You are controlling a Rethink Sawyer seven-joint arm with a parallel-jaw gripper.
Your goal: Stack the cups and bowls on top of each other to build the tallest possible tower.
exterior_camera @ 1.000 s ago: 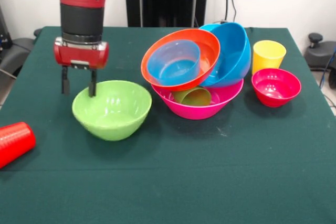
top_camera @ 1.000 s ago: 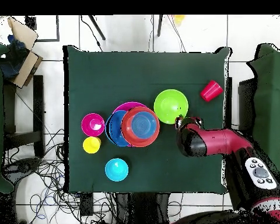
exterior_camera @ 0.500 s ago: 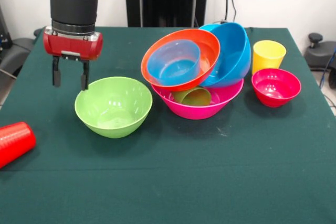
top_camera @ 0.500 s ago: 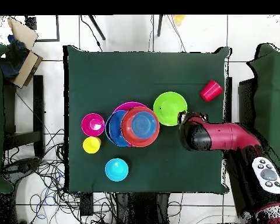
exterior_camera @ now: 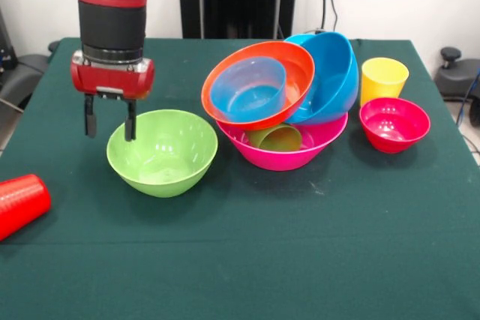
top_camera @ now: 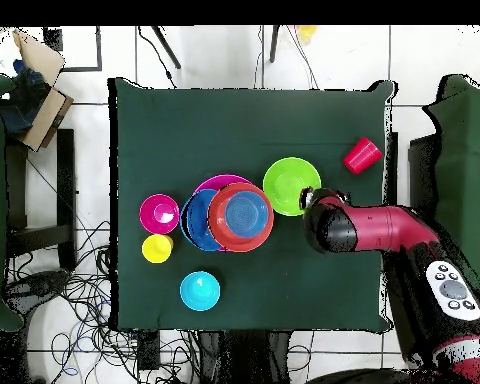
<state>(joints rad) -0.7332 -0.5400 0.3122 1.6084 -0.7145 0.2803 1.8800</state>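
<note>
Gripper [exterior_camera: 109, 119] hangs at rim of lime green bowl [exterior_camera: 163, 153], jaws open, one finger outside rim, other over it; grips nothing. Bowl glossy, round, upright on green cloth surface [exterior_camera: 300, 245]. Tower [exterior_camera: 281, 99] beside it: pink bowl [exterior_camera: 289, 154] as base, green cup [exterior_camera: 275, 138] lying inside, orange bowl [exterior_camera: 259, 84] tilted with translucent blue bowl [exterior_camera: 249, 89] nested, large blue bowl [exterior_camera: 330, 76] leaning behind. Red cup [exterior_camera: 21, 204] on its side.
</note>
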